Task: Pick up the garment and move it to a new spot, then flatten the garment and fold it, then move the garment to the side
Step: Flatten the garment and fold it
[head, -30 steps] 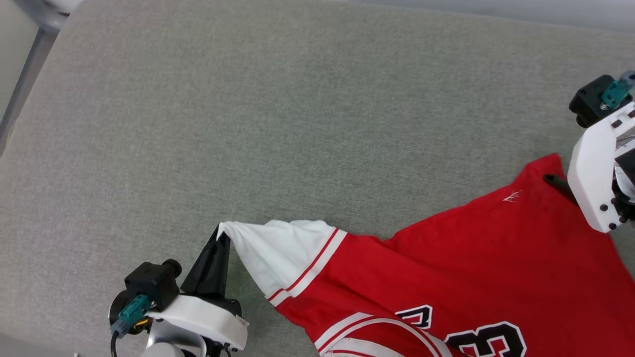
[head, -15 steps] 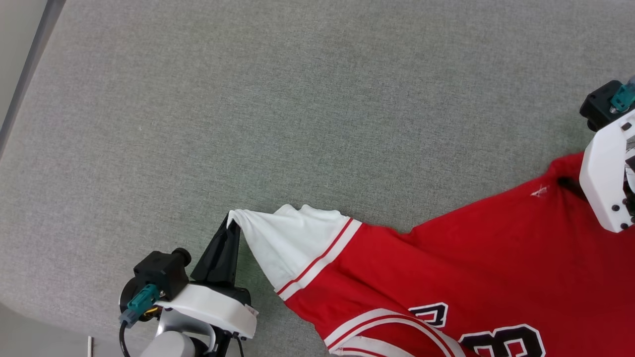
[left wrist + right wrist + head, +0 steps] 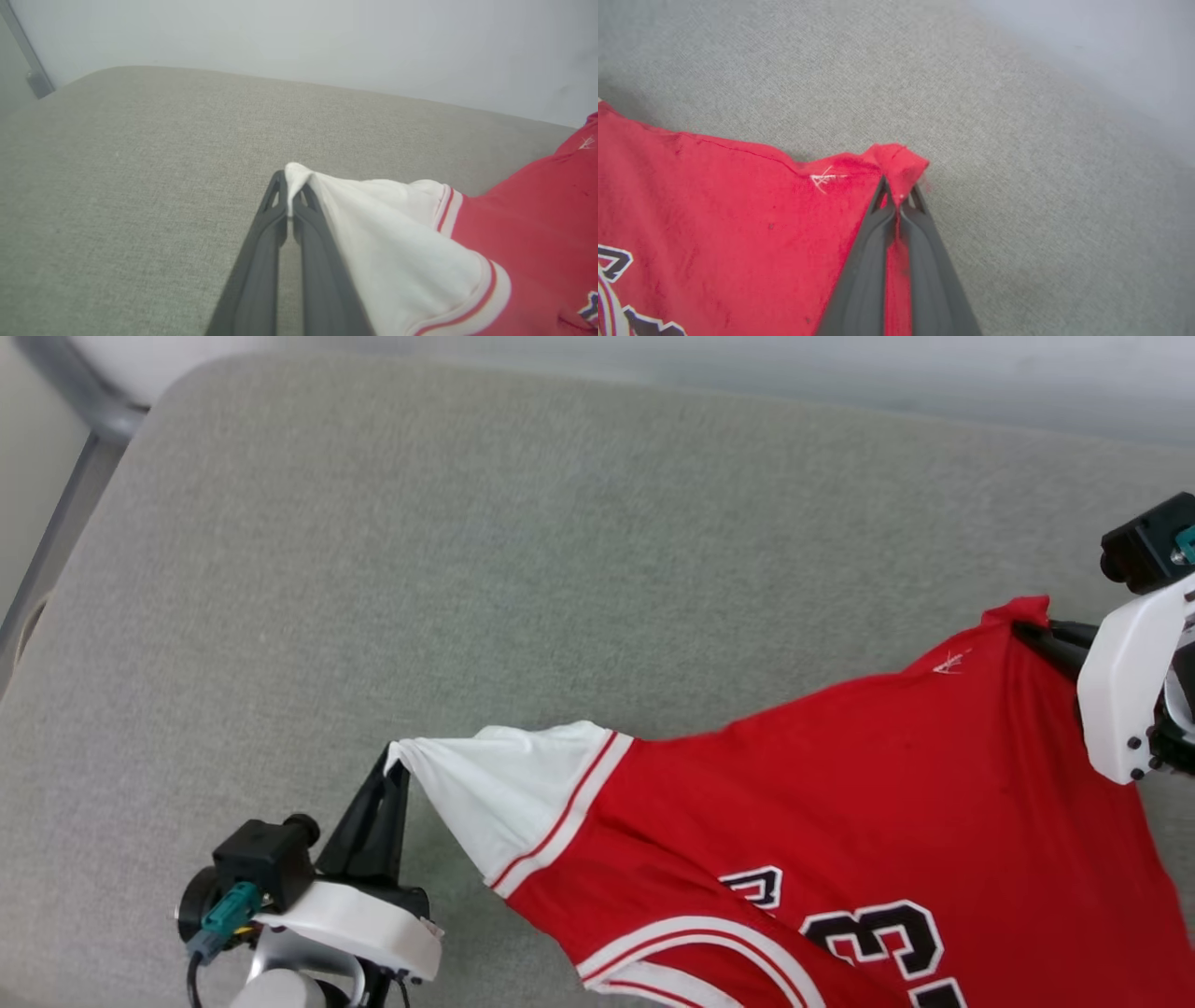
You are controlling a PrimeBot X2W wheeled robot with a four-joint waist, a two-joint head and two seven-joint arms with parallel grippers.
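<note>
bench (image 3: 485,532): grey-green woven padding, rounded corner beyond left gripper (image 3: 390,754) | load: red-and-white garment (image 3: 840,803) stretched over it from left gripper to right gripper (image 3: 1024,631) | contact: cannot tell

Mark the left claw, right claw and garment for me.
left claw (image 3: 290,198): left wrist view, midway between its fingertips.
right claw (image 3: 899,196): right wrist view, midway between its fingertips.
garment (image 3: 840,793): head view, red body panel above the number print.
</note>
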